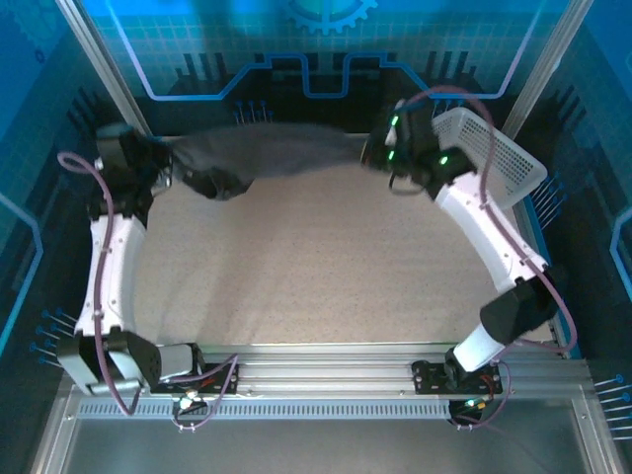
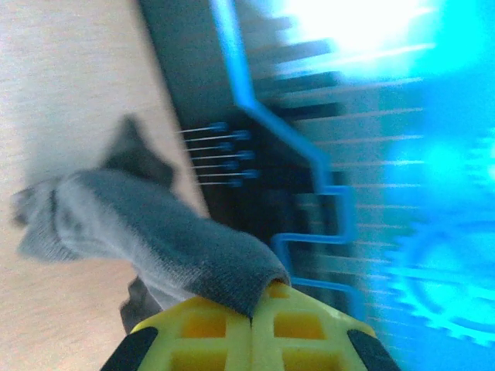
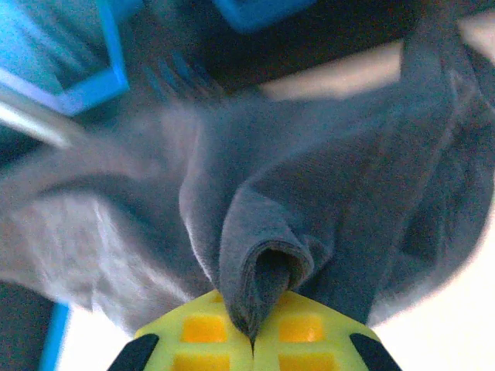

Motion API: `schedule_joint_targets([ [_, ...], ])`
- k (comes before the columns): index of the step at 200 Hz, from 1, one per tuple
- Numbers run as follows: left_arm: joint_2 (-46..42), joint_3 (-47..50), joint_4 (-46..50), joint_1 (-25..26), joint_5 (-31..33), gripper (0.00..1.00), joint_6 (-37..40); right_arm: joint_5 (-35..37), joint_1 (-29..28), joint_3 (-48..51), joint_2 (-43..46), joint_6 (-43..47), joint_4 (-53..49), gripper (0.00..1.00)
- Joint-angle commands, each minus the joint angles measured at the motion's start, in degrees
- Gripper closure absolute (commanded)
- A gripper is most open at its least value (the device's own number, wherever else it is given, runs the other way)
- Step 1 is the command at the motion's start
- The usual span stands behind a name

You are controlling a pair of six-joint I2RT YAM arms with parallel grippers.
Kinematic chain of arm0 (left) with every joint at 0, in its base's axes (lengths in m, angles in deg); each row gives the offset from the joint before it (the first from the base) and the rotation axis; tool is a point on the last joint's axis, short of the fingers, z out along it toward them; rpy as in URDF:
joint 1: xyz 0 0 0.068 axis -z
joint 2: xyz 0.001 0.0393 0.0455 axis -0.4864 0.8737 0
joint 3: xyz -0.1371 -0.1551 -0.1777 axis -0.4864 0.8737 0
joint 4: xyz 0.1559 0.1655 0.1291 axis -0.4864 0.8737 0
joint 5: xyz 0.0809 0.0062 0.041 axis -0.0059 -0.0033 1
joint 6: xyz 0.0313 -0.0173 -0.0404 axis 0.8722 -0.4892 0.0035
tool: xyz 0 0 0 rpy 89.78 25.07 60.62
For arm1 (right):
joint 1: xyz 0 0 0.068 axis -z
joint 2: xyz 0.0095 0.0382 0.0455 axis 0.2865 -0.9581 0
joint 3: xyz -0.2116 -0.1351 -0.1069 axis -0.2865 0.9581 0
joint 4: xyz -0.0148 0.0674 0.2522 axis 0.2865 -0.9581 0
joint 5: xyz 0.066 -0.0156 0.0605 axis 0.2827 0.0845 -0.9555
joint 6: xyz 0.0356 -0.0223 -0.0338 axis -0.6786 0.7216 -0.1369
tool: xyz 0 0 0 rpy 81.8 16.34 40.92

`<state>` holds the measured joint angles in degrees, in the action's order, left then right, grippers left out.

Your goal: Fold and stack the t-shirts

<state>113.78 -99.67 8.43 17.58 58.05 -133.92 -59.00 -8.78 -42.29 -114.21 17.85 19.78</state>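
A dark charcoal t-shirt hangs stretched across the back of the table, held up between both arms. My left gripper pinches its left end; in the left wrist view the yellow jaws of the left gripper are shut on a fold of the t-shirt. My right gripper holds the right end. There, the right gripper is shut on a bunched fold of the t-shirt. A loose part of the cloth sags toward the table near the left end.
A white mesh basket stands at the back right, just behind the right arm. The speckled beige table lies under the hanging cloth. A blue-lit back wall closes off the rear.
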Motion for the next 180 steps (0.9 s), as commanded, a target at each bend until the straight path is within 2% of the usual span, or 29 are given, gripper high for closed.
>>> schedule_joint_targets([
  [1,-3.54,10.62,9.83,-0.69,4.48,1.00,1.83,-2.54,-1.56,15.48,0.43,-1.63,0.26,0.80],
  [13,-4.26,14.22,10.76,-0.69,4.17,1.00,2.83,-4.46,0.11,18.60,-0.06,-2.62,-1.55,0.59],
  [20,-4.15,15.17,11.32,-0.69,3.99,1.00,3.46,-6.25,2.06,19.44,-0.43,-2.87,-2.27,0.51],
  [45,-3.17,15.28,12.47,-0.69,3.95,1.00,5.20,-7.86,7.12,19.93,-0.87,-3.30,-4.69,0.41],
  [85,-1.53,12.27,13.52,-0.34,4.34,1.00,6.65,-8.39,9.00,26.81,-1.45,-8.95,-3.23,0.43],
  [130,-0.98,11.35,13.28,0.59,3.40,1.00,6.65,-7.90,9.18,35.27,-0.06,-16.41,-2.80,0.56],
  [161,-1.04,12.36,12.88,0.89,3.12,1.00,6.46,-10.89,9.73,41.28,1.93,-20.72,0.94,0.58],
  [180,-1.00,12.58,12.42,0.96,2.91,1.00,6.42,-12.49,10.43,42.40,0.41,-22.40,3.37,0.64],
])
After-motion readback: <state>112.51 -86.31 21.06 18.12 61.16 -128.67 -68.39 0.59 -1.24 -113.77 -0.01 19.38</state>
